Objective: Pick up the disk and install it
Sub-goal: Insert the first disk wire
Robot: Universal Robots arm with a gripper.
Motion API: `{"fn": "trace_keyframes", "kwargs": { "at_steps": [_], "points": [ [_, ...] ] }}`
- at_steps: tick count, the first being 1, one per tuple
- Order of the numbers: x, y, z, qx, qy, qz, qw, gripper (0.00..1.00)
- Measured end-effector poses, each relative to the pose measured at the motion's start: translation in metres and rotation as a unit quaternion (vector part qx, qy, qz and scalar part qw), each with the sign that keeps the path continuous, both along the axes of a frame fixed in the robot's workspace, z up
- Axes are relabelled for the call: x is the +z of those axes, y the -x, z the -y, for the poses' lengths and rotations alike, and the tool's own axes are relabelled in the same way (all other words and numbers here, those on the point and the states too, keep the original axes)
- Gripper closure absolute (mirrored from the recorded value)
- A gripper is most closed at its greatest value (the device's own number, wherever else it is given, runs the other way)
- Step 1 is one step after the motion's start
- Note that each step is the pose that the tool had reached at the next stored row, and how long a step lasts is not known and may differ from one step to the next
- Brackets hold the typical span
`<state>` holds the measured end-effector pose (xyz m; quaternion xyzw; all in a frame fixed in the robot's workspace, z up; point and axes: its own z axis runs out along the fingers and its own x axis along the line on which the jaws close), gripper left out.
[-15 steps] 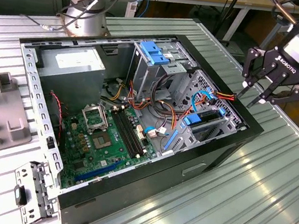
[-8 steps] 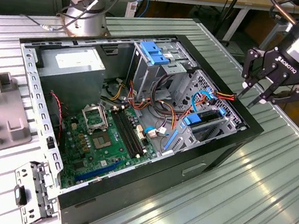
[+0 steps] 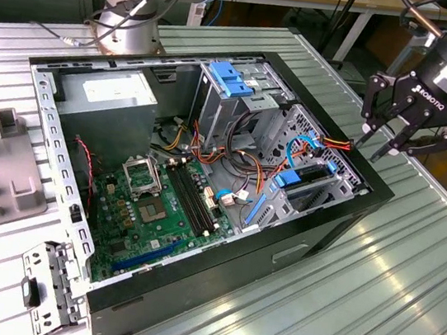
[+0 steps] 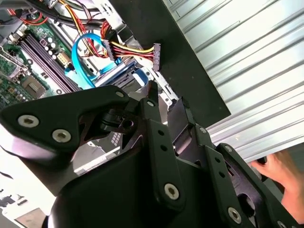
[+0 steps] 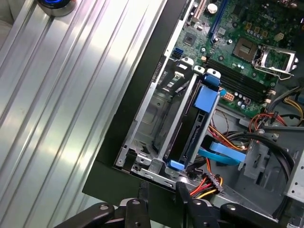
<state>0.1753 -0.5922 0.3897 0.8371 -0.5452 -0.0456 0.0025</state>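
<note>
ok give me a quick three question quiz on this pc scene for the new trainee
1. True or false: the gripper is shut on the disk.
2. Where is the disk? A) flat on the motherboard B) on edge in the drive cage C) on the table outside the case
3. Fill in: the flat cable beside the disk is ___ in colour.
Key: 1 false, the gripper is open and empty, above the case edge; 2 B; 3 blue.
</note>
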Motion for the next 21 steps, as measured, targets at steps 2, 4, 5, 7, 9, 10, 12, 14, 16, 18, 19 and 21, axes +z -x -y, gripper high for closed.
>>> {"fn": "trace_keyframes", "kwargs": {
  "at_steps": [2, 4, 5, 7, 9, 10, 12, 14, 16, 18, 19, 21],
  "points": [
    [0.0000, 0.0000, 0.0000, 0.011, 0.0000, 0.0000, 0.99994, 0.64],
    [0.0000, 0.0000, 0.0000, 0.020, 0.0000, 0.0000, 0.99980, 0.64],
    [0.0000, 0.0000, 0.0000, 0.024, 0.0000, 0.0000, 0.99972, 0.64],
    [0.0000, 0.0000, 0.0000, 0.030, 0.0000, 0.0000, 0.99954, 0.64],
    [0.0000, 0.0000, 0.0000, 0.041, 0.0000, 0.0000, 0.99918, 0.64],
    [0.0000, 0.0000, 0.0000, 0.044, 0.0000, 0.0000, 0.99901, 0.64],
    [0.0000, 0.0000, 0.0000, 0.053, 0.0000, 0.0000, 0.99860, 0.64],
    [0.0000, 0.0000, 0.0000, 0.060, 0.0000, 0.0000, 0.99818, 0.64],
    [0.0000, 0.0000, 0.0000, 0.068, 0.0000, 0.0000, 0.99770, 0.64],
    [0.0000, 0.0000, 0.0000, 0.077, 0.0000, 0.0000, 0.99701, 0.64],
    [0.0000, 0.0000, 0.0000, 0.081, 0.0000, 0.0000, 0.99669, 0.64],
    [0.0000, 0.0000, 0.0000, 0.088, 0.0000, 0.0000, 0.99613, 0.64]
  ]
}}
